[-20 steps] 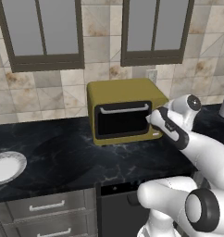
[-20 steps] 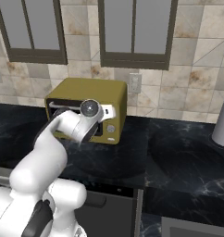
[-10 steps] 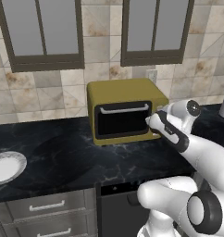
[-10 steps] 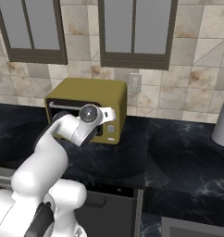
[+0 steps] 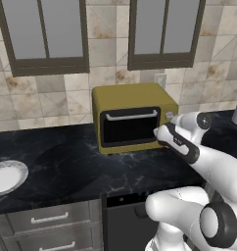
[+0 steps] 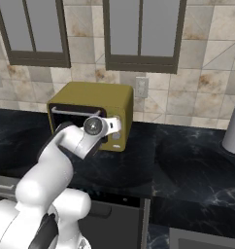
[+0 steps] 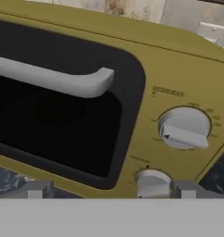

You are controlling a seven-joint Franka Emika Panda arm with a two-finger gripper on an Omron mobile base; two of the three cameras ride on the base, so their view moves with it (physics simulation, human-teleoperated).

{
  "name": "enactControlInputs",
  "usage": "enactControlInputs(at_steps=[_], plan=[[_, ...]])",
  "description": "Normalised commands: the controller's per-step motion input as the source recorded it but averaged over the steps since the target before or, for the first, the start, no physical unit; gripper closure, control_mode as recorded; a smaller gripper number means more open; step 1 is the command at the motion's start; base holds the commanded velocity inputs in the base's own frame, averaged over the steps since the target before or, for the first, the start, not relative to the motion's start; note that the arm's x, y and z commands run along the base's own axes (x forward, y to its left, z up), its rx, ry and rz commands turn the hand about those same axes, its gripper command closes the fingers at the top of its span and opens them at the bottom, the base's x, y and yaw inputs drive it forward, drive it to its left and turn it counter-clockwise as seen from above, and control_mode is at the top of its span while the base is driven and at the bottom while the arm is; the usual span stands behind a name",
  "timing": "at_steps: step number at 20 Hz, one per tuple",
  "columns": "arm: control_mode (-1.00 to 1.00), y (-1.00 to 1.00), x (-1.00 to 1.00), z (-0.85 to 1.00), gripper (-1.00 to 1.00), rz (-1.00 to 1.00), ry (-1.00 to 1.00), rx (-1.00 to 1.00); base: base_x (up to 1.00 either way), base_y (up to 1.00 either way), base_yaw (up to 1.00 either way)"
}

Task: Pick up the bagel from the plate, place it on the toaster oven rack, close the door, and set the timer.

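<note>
- Left base view: the toaster oven (image 5: 132, 116) is seen on the black bench (image 5: 66, 162) against the tiled wall, with the door (image 5: 129, 127) shut flush and its pale bar handle (image 5: 131, 116) along the top edge. The plate (image 5: 7, 176) lies well apart at the far left of the bench; its visible face is bare, and no bagel can be made out on it. The gripper (image 5: 160, 133) is held just in front of the oven's right side, by the knob column.
- Right base view: the same oven is seen behind the arm, door closed. The hand is level with the pale knobs (image 6: 116, 132) on the right of the front panel. A grey cylindrical container (image 6: 233, 129) stands far to the right on the bench.
- Hand view: the front panel is seen close up. The large upper knob (image 7: 184, 128) and a smaller lower knob (image 7: 152, 180) lie directly ahead; the two finger tips (image 7: 36, 190) stand wide apart at the bottom edge, so the jaws are open and nothing is held.
- Judgement: the bagel is not visible; with the plate bare and the door shut, it is presumed to rest on the rack inside, though the dark glass hides this. Picking, placing and closing appear done. Setting the timer is left; no knob is yet touched.
</note>
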Motion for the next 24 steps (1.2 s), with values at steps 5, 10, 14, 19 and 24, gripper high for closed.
enactControlInputs(at_steps=[5, 10, 14, 19, 24], plan=[[-1.0, -0.01, 0.0, -0.12, -1.0, 0.0, -0.04, 0.0, 0.0, 0.0, 0.0], [-1.0, -0.1, 0.0, -0.19, -1.0, 0.0, -0.05, 0.0, 0.0, 0.0, 0.0], [-1.0, -0.55, -0.01, -0.24, -1.0, 0.03, -0.07, 0.03, 0.0, 0.0, 0.0], [-1.0, -0.46, 0.0, -0.07, -1.0, 0.03, -0.01, 0.07, 0.0, 0.0, 0.0], [-1.0, -0.08, 0.0, -0.01, -1.0, 0.0, 0.0, 0.13, 0.0, 0.0, 0.0]])
